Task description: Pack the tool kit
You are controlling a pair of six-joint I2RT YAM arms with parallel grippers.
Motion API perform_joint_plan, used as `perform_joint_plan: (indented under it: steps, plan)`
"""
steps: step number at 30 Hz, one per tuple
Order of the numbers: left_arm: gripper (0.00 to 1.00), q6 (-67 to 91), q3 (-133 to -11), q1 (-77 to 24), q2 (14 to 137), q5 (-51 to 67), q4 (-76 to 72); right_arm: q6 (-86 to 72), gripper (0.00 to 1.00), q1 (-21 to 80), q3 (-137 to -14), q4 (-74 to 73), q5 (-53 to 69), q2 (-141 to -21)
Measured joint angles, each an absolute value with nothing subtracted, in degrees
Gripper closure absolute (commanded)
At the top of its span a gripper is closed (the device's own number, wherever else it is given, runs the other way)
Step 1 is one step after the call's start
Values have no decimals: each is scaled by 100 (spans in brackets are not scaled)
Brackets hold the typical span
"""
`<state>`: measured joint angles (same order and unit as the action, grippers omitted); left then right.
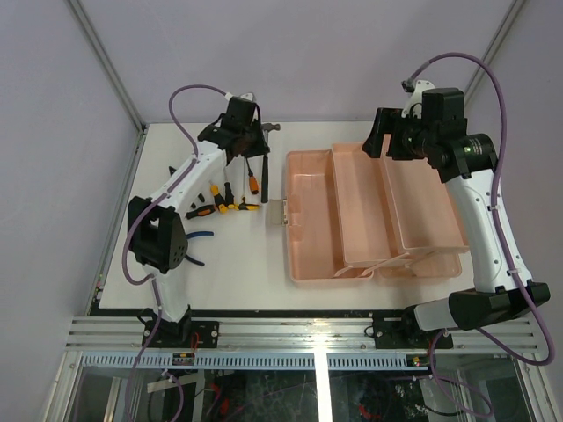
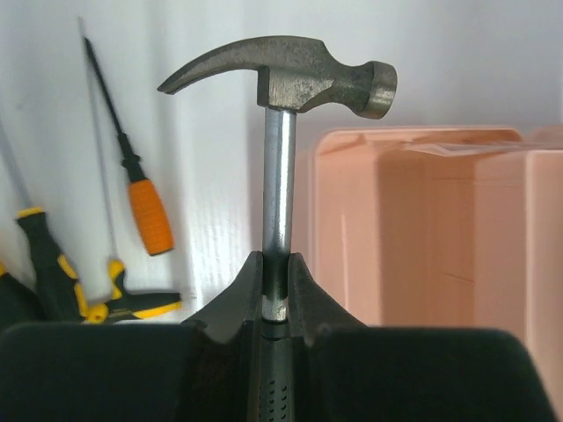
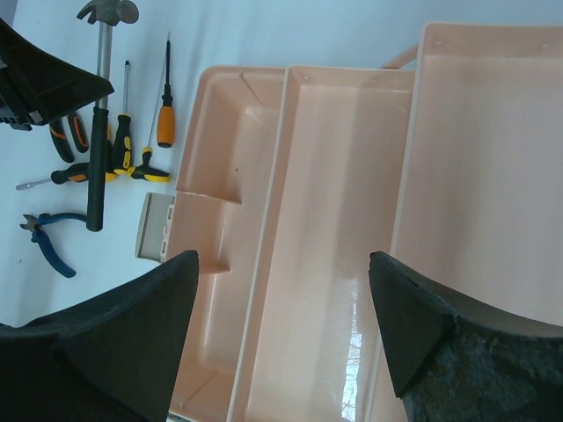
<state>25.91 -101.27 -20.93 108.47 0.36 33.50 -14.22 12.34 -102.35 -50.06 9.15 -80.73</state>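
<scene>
My left gripper (image 2: pixel 277 274) is shut on the hammer (image 2: pixel 290 75), clamping its metal shaft just above the black grip. From above, the hammer (image 1: pixel 265 171) lies along the left side of the open salmon-pink toolbox (image 1: pixel 312 224), with the left gripper (image 1: pixel 239 134) near its head. The right gripper (image 3: pixel 281 264) stands open and empty over the toolbox's tiered trays (image 3: pixel 334 220). Screwdrivers (image 1: pixel 229 195), one with an orange handle (image 2: pixel 148 214), and blue pliers (image 3: pixel 48 237) lie on the white table to the left.
The grey latch (image 1: pixel 275 213) sticks out from the toolbox's left wall, close to the hammer's handle end. Orange pliers (image 1: pixel 201 211) lie beside the left arm. The right gripper (image 1: pixel 378 141) hovers at the trays' far end.
</scene>
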Motion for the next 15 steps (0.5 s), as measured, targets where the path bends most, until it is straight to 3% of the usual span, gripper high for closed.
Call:
perform_joint_plan:
  steps: [15]
  plan:
    - [100, 3787, -10027, -3100, 10838, 617, 3389, -1551, 15, 1234, -10064, -4982, 832, -7773]
